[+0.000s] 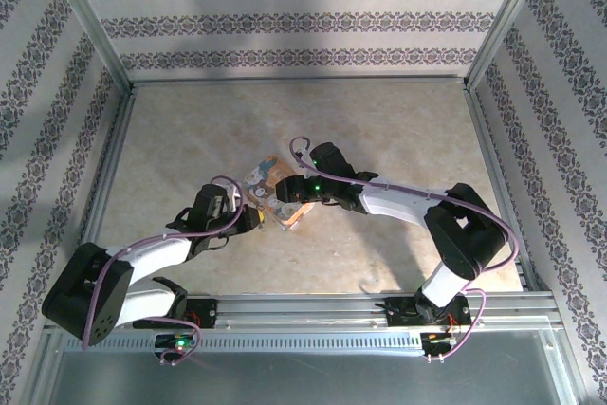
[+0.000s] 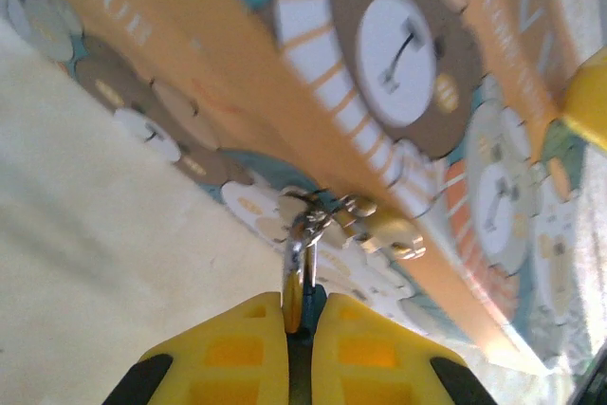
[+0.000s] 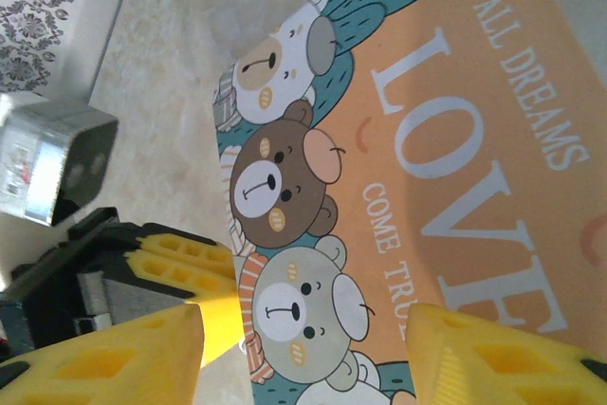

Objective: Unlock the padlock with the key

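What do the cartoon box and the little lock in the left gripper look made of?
The box: card or thin tin, hard to tell which; smooth surface with a flat cartoon print and a straight, crisp edge. The padlock, pinched in the left gripper: metal, silvery and polished, with bright glints along its loop.

there were one cartoon box [image 3: 474, 168] lettered "love", one small padlock [image 2: 296, 282] at lower centre, and two yellow-fingered grippers: the left gripper [image 2: 302, 315] and the right gripper [image 3: 303, 322].

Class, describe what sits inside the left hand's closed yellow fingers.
A thin silvery metal piece, ring on top, pokes from the left hand; the yellow fingers cover its lower part.
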Controlling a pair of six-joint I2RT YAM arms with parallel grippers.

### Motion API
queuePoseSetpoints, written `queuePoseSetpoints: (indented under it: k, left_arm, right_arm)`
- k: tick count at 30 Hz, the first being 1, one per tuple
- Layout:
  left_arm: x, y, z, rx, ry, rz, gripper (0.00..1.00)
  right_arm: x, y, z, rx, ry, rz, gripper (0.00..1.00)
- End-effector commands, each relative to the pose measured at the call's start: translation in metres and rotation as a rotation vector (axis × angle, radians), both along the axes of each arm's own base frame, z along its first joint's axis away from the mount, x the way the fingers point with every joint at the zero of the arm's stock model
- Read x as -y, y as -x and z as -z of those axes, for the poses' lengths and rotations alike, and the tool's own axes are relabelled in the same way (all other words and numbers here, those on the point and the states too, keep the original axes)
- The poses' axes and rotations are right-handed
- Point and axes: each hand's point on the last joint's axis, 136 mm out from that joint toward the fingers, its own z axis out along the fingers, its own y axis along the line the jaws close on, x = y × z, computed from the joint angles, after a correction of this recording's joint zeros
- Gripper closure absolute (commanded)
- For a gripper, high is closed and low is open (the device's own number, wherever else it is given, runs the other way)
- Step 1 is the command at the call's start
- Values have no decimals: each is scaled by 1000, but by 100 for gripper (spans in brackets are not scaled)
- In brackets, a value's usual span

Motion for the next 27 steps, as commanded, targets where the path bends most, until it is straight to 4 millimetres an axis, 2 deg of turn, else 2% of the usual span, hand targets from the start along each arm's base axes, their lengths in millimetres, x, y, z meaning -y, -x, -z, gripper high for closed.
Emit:
queuePoseSetpoints:
  k: [1, 3, 14, 23, 27]
  left_arm:
    - [1, -6, 0, 53, -6, 33, 100]
    - [1, -7, 2, 52, -5, 30, 99]
    - [14, -14, 1, 56, 59, 63, 77]
    - [18, -14, -2, 58, 81, 70, 73]
    - [9, -13, -2, 70, 43, 37, 59]
  right_arm:
    - [3, 2, 15, -36, 42, 12, 41]
    - [4, 2, 17, -37, 50, 15, 41]
    - [9, 3, 24, -38, 89, 22, 41]
    - [12, 3, 25, -34, 106, 22, 41]
    - [14, 3, 24, -26, 128, 18, 40]
